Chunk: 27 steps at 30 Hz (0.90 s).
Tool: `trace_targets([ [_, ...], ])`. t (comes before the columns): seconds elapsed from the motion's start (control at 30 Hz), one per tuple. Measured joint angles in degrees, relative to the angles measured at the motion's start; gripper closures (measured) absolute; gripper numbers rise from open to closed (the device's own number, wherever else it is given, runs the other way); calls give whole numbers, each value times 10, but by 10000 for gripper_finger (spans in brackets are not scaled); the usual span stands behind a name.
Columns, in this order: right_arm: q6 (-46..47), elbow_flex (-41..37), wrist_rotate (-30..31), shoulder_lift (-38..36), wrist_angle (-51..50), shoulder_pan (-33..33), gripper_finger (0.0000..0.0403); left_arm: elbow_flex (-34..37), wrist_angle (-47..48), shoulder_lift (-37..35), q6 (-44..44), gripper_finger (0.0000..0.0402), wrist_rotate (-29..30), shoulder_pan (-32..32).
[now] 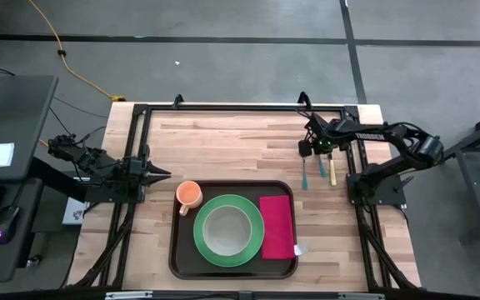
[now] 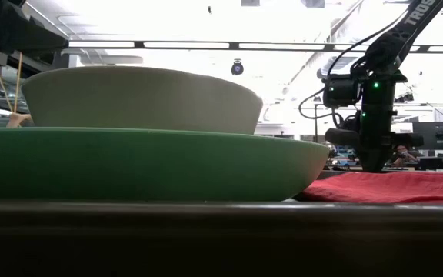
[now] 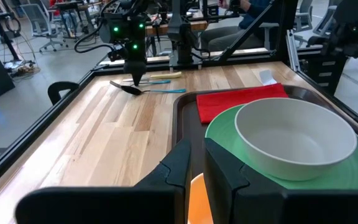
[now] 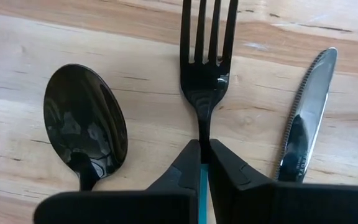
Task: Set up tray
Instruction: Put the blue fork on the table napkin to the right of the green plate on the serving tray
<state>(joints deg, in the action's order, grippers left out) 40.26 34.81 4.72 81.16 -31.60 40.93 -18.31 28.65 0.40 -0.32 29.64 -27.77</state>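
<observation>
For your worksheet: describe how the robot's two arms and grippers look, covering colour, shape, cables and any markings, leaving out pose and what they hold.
Both arms are black, built of jointed tubular links on black frame mounts. The right arm bears white TROSSEN lettering, green indicator lights near its wrist and thin black cables looping beside it. The left arm has cables bunched at its base. Each gripper, left gripper and right gripper, has two dark, angular, wedge-shaped fingers.

The hand (image 4: 204,155) hides the fork (image 4: 207,68) handle.

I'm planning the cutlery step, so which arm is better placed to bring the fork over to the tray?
Right. The right hand is already closed on the fork beside the spoon, while the left hand waits left of the tray.
</observation>
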Motion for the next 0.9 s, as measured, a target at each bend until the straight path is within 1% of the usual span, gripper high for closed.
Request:
trace_targets([
  [0.23,9,0,-17,-21,0,-1,397,0,3,0,0,332,0,0],
  [0.7,13,0,-12,-23,-24,0,401,0,3,0,0,332,0,0],
  [0.9,13,0,-16,-23,-25,0,395,0,3,0,0,332,0,0],
])
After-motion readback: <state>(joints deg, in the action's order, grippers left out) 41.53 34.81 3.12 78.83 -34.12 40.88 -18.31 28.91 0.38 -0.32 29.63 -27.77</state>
